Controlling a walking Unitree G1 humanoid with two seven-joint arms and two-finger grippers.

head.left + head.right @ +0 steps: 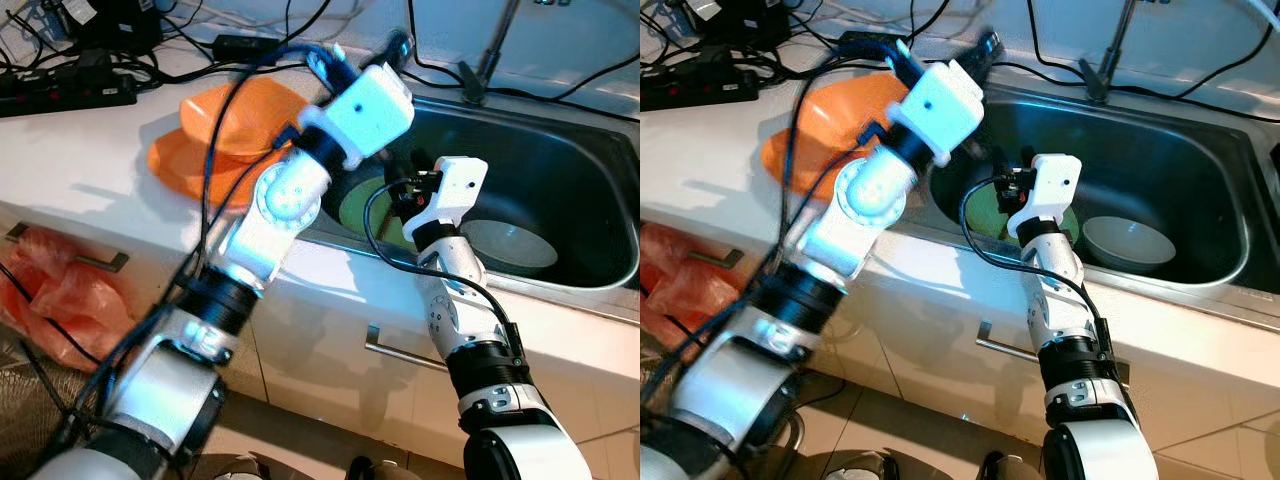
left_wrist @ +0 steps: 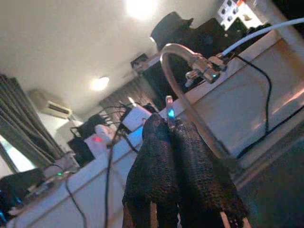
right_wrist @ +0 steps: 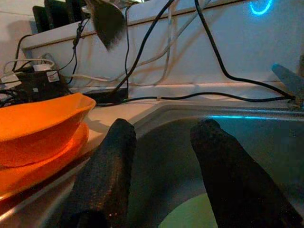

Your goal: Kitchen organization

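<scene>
Steel sink (image 1: 1200,190) holds a green plate (image 1: 362,205) and a pale bowl (image 1: 1126,243). The right gripper (image 3: 161,156), fingers apart and empty, hovers just above the plate near the sink's left wall. The left gripper (image 2: 176,156), fingers pressed together on nothing, is raised toward the faucet (image 2: 183,71). Orange dishes (image 1: 225,135) sit stacked on the counter (image 1: 80,160) beside the sink. A flat plate may slip from the pads (little edge to grip), and cables (image 1: 215,170) trailing over the arms could snag the orange stack.

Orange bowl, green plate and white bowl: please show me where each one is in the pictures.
orange bowl (image 1: 235,120), left eye view, on its side wall.
green plate (image 1: 362,208), left eye view, on its flat face.
white bowl (image 1: 1127,243), right eye view, inside its hollow.
</scene>
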